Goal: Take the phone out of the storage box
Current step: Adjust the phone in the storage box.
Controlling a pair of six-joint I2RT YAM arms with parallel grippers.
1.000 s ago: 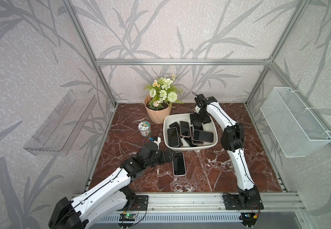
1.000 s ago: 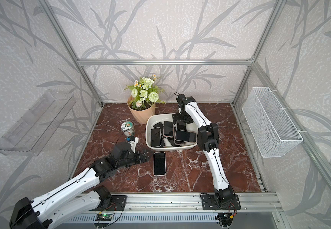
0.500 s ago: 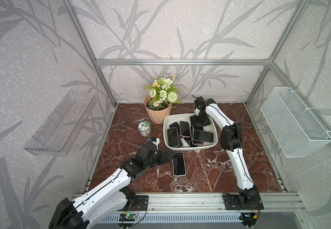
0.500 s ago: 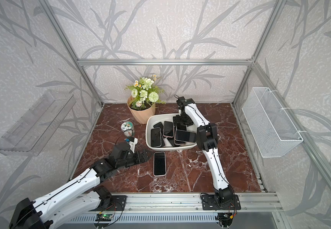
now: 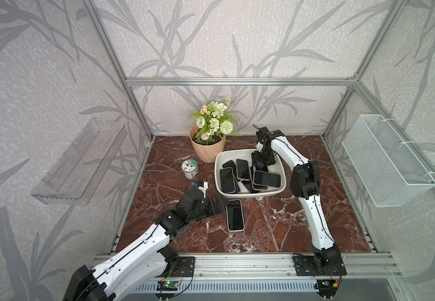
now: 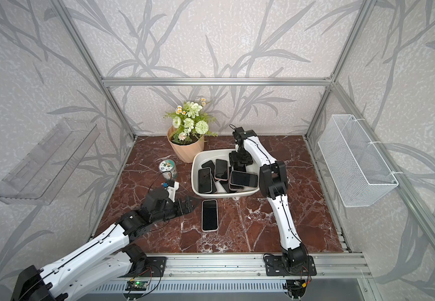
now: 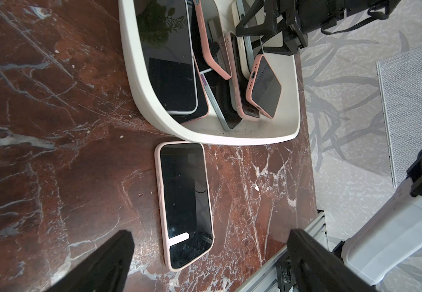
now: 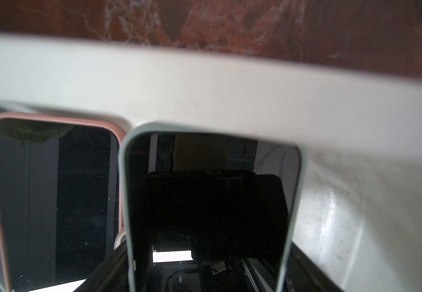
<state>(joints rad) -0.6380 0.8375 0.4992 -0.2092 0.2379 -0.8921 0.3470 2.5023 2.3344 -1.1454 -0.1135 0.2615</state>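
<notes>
White storage box (image 5: 253,195), rim beside loose phone (image 5: 235,215) — right fingers (image 8: 313,275) flanking grey-edged phone (image 8: 210,202)

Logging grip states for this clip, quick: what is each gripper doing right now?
Left gripper: open, holding nothing.
Right gripper: jaws straddle the pale-cased phone in the storage box; whether it grips cannot be told.

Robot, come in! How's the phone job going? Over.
Left gripper open, beside loose phone on the table. Right gripper inside the box, straddling grey-edged phone, grip unclear. Pink-edged phone right alongside.
</notes>
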